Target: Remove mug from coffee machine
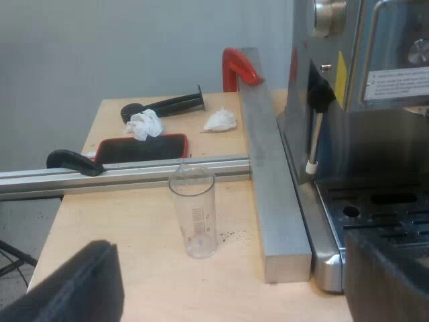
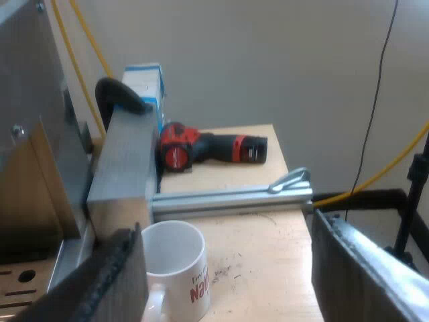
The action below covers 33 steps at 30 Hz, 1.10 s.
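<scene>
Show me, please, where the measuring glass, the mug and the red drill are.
measuring glass [image 1: 194, 213]: left wrist view, on its clear wall at the printed scale.
mug [image 2: 182, 285]: right wrist view, on its white outer wall.
red drill [image 2: 213, 148]: right wrist view, on its dark middle body.

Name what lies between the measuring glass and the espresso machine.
A long grey metal bar lies on the tabletop between the measuring glass and the espresso machine; the left wrist view shows it.

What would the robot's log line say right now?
mug: on table by machine | right fingers: open, near mug | left fingers: open, near measuring glass
</scene>
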{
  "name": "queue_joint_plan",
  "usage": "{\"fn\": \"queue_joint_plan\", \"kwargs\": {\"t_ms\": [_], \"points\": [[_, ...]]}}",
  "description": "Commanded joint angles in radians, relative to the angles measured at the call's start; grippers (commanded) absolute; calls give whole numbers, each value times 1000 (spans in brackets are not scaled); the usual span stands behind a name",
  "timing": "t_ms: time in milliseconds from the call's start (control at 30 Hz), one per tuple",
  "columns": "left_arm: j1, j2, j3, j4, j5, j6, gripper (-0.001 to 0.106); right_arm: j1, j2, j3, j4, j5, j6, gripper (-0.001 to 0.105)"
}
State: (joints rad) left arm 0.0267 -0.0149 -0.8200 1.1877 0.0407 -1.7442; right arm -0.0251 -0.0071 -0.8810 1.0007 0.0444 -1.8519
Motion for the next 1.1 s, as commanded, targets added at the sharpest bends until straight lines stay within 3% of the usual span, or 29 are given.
{"fn": "queue_joint_plan", "kwargs": {"t_ms": [33, 267, 700, 900, 1100], "points": [[0, -139, 20, -45, -11, -1, 70, -1, -47, 20, -29, -5, -12, 57], [0, -139, 116, -154, 1, -1, 70, -1, -45, 139, -61, -5, -7, 57], [0, -135, 298, -162, 1, -1, 70, -1, -45, 321, -45, -5, -7, 57], [0, -135, 314, -187, 1, -4, 70, -1, -44, 383, -31, -5, -7, 57], [0, -135, 314, -187, 1, -4, 70, -1, -44, 387, -37, -5, -7, 57]]}}
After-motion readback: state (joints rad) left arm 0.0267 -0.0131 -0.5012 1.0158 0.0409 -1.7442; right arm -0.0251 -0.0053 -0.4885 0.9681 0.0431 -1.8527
